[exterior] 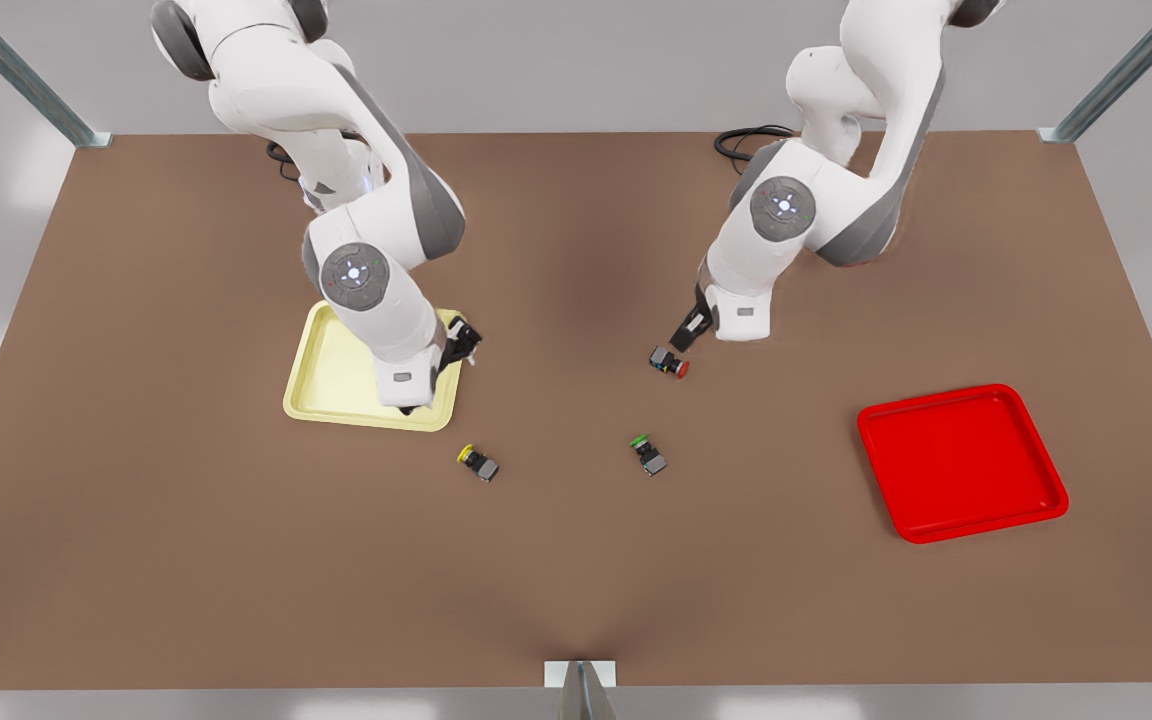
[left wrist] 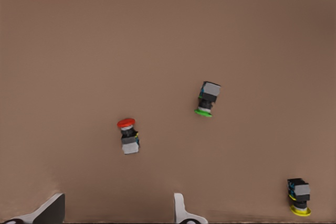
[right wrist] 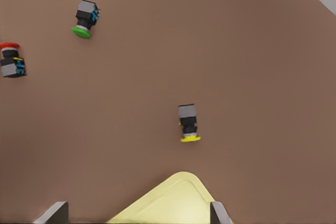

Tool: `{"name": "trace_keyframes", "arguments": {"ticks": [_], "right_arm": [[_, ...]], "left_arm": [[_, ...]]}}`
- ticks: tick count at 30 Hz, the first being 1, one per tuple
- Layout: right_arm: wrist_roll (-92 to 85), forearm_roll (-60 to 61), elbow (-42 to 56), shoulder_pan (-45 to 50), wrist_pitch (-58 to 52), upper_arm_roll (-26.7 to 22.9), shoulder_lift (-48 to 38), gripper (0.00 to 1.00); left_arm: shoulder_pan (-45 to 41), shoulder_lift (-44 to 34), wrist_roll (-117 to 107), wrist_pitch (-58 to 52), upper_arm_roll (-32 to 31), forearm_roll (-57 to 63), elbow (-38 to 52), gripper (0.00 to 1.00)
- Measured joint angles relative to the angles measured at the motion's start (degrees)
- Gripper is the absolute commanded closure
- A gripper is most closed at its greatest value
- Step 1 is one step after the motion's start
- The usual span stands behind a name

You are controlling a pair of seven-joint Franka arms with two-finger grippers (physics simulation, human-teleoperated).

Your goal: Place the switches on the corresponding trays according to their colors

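Front view: the left gripper (exterior: pixel 688 335) hangs low over the table (exterior: pixel 136 550), with the red switch (exterior: pixel 669 362) just beside it at its 7 o'clock, lying on its side. The red tray (exterior: pixel 961 460) lies well apart, at 4 o'clock from that switch. The green switch (exterior: pixel 648 454), at its 6 o'clock, is not wanted. The right gripper (exterior: pixel 466 345) sits over the yellow tray (exterior: pixel 336 385). The yellow switch (exterior: pixel 479 463) lies off the tray's 5 o'clock corner.

Left wrist view: the fingers (left wrist: pixel 181 211) are apart, empty, and the red switch (left wrist: pixel 127 136) lies just ahead of their gap. I would centre over its grey body, turn the fingers to its flat sides, then descend.

Right wrist view: the fingers (right wrist: pixel 55 211) are apart, and the yellow switch (right wrist: pixel 188 123) lies near, beyond the tray corner (right wrist: pixel 173 203). It calls for the same squaring-up.
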Motion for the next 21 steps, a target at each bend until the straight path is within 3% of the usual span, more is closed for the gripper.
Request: {"name": "trace_keyframes", "arguments": {"ticks": [2, 4, 10, 12, 13, 16, 21], "right_arm": [[-0.23, 0.24, 1.78, 0.21, 1.95, 0.0, 6.04, 0.0], [0.21, 0.54, 3.88, 0.28, 4.1, 0.14, 10.74, 0.0], [4.58, 0.78, 5.77, -0.22, 11.05, 0.35, 18.54, 0.0], [-5.36, 0.66, 10.53, -0.43, 11.04, 0.35, 22.48, 0.0], [-12.01, 0.59, 11.48, -0.68, 11.2, 0.07, 23.84, 0.0], [-17.84, 0.68, 12.65, -3.13, 11.29, -0.16, 26.46, 0.0], [-5.25, 3.36, 8.42, -3.97, 14.56, 0.09, 25.6, 0.0]], "left_arm": [[0.32, 6.72, -12.54, 6.02, -4.65, 3.0, 0.56, 0.0], [-0.18, 11.0, -21.44, 7.46, -5.16, 7.29, 1.47, 0.0], [-0.9, 15.2, -26.43, 8.2, -4.63, 17.5, -1.65, 0.0], [-0.89, 14.77, -26.59, 14.76, -1.86, 20.12, -7.41, 0.0], [-0.83, 11.46, -25.1, 23.47, 0.6, 21.14, -15.06, 0.0], [-0.87, 8.46, -17.59, 35.96, 4.44, 22.96, -25.52, 0.0], [-1.24, 8.09, -16.6, 35.96, 4.59, 24.01, -27.77, 0.0]]}}
